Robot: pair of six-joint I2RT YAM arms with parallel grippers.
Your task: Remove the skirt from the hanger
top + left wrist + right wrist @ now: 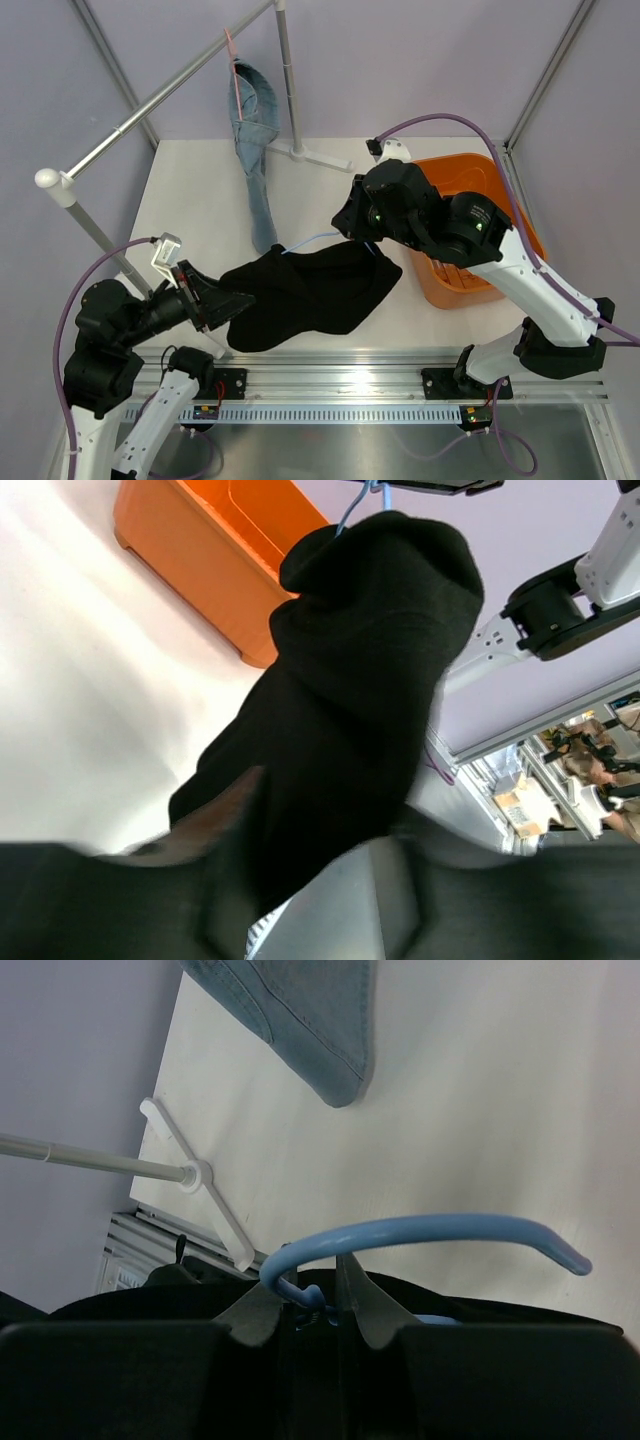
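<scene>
At table centre, between the two arms: the black skirt [310,295] hangs in the air above the white table [190,200]. Its far-right end is lifted toward the right arm, where it hangs on the blue hanger [430,1230]. The right gripper [318,1298] is pinched tight on the hanger's neck just under the hook, holding it off the surface. The left gripper [212,303] sits at the skirt's near-left edge with cloth running between its fingers. My wrist view there is too dark and blurred for me to tell whether they have bitten or merely straddle the fabric. Handling note: I judge the cloth light, limp and fairly thick, with no stiffness. It should stretch and drag rather than slide off as one piece, and it may snag on the hanger's ends. Best hold, I think, is a bunched fold at the loose end farthest from the hanger, pulled away from the right arm while the hanger is held firm. The orange basket [465,172] stands beside the right arm.
</scene>
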